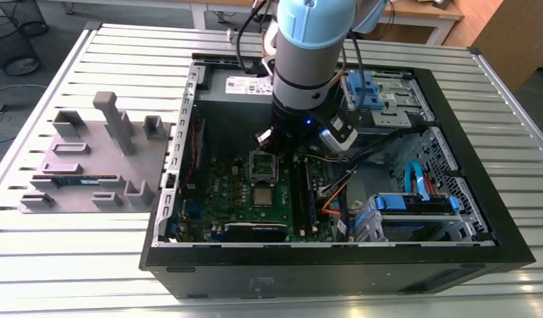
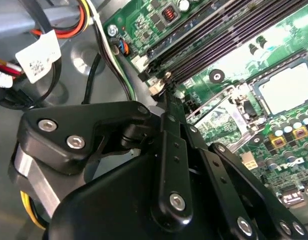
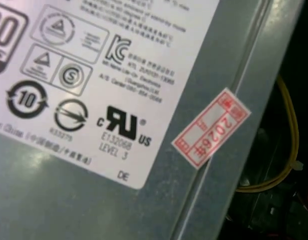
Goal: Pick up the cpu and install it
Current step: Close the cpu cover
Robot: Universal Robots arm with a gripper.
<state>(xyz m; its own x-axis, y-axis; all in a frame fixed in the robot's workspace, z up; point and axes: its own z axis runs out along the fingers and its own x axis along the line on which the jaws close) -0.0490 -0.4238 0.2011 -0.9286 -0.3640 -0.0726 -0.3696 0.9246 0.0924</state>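
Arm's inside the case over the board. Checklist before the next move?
1. cpu on the motherboard: ok, silvery square lies there.
2. cpu seated flush: cannot tell.
3. Retention frame closed: not ok, it stands open.
4. gripper empty: cannot tell.
5. Cables clear of the gripper: cannot tell, they run close beside it.
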